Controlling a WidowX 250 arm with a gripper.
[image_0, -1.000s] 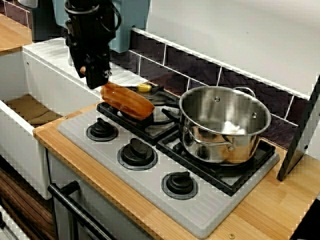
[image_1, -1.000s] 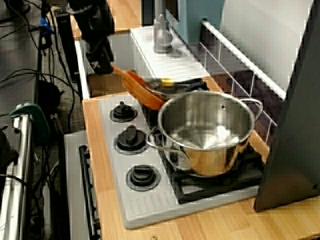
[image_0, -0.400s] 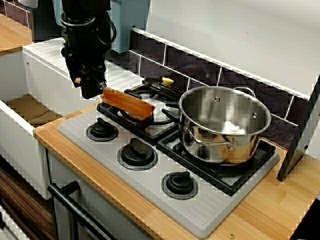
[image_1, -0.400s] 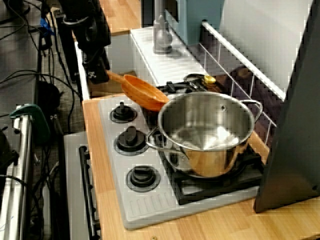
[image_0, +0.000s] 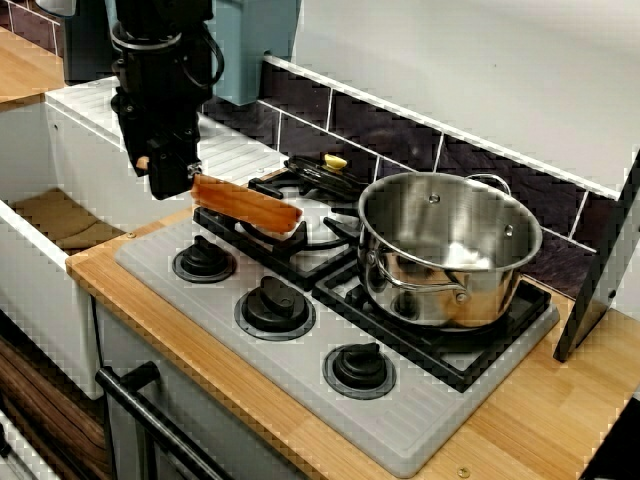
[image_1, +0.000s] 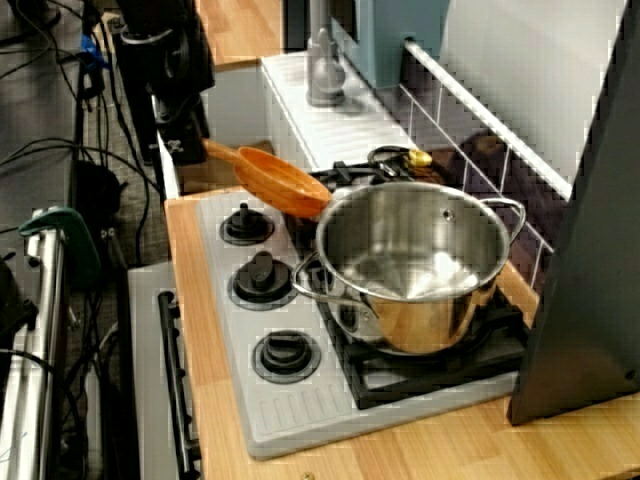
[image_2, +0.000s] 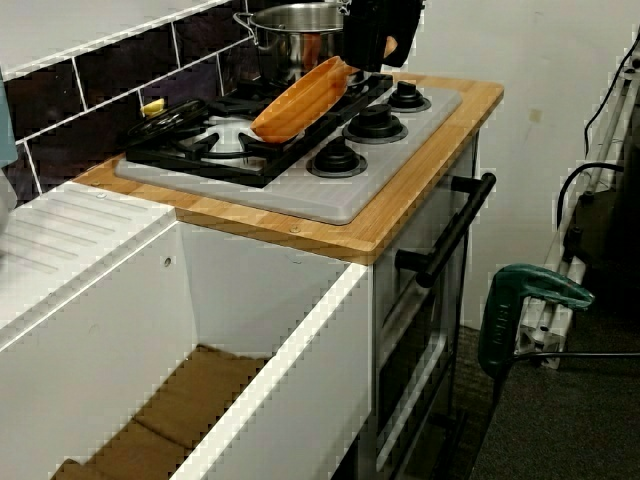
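My black gripper (image_0: 166, 178) hangs over the stove's left edge, shut on the handle of an orange toy frying pan (image_0: 248, 205). The pan reaches right, held above the rear left burner (image_0: 300, 225), clear of the grate. In the view along the stove, the gripper (image_1: 186, 146) holds the pan (image_1: 283, 183) just left of the steel pot (image_1: 420, 260). From the low sink-side view, the gripper (image_2: 368, 45) is at the top and the pan (image_2: 300, 100) slants down over the grate.
A large empty steel pot (image_0: 450, 245) stands on the right burners. A small yellow item (image_0: 335, 161) rests on a black pan at the back. Three knobs line the grey stove top (image_0: 180, 300). A white sink (image_0: 60, 220) lies left, and a dark panel (image_0: 600, 270) leans at the right.
The gripper moved left and a little down, carrying the orange pan with it. The orange pan still slants down, and the yellow item still shows at the back. The pot stayed put.
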